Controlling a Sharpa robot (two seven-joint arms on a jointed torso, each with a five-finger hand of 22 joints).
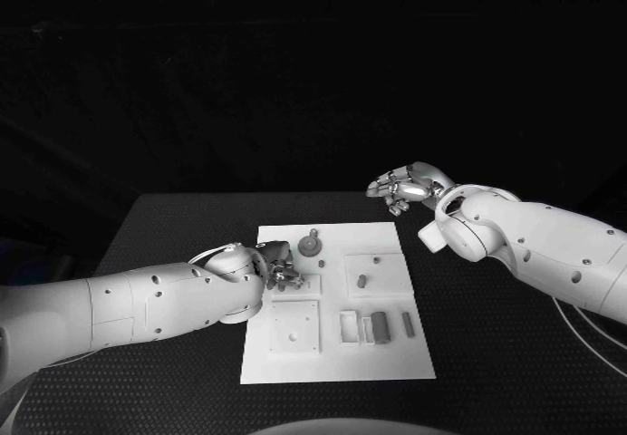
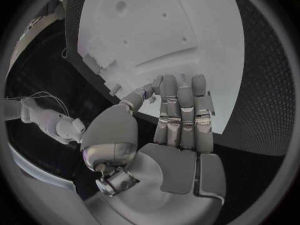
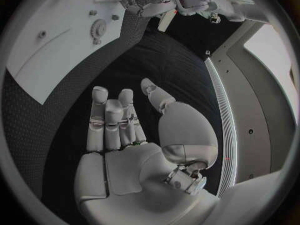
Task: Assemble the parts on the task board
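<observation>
Head view: your task board (image 1: 333,304) lies mid-table; a round grey part (image 1: 310,243) rests near its far edge and bar-shaped parts (image 1: 379,326) lie loose near its right edge, so assembly looks barely begun. The left hand (image 1: 278,267) sits over the board's left side; whether it grasps anything you cannot tell here. Left wrist view: left-hand fingers (image 2: 182,116) extended together, most likely holding something. Right wrist view: right hand (image 3: 128,135) released, empty, over bare table off the board's right edge.
</observation>
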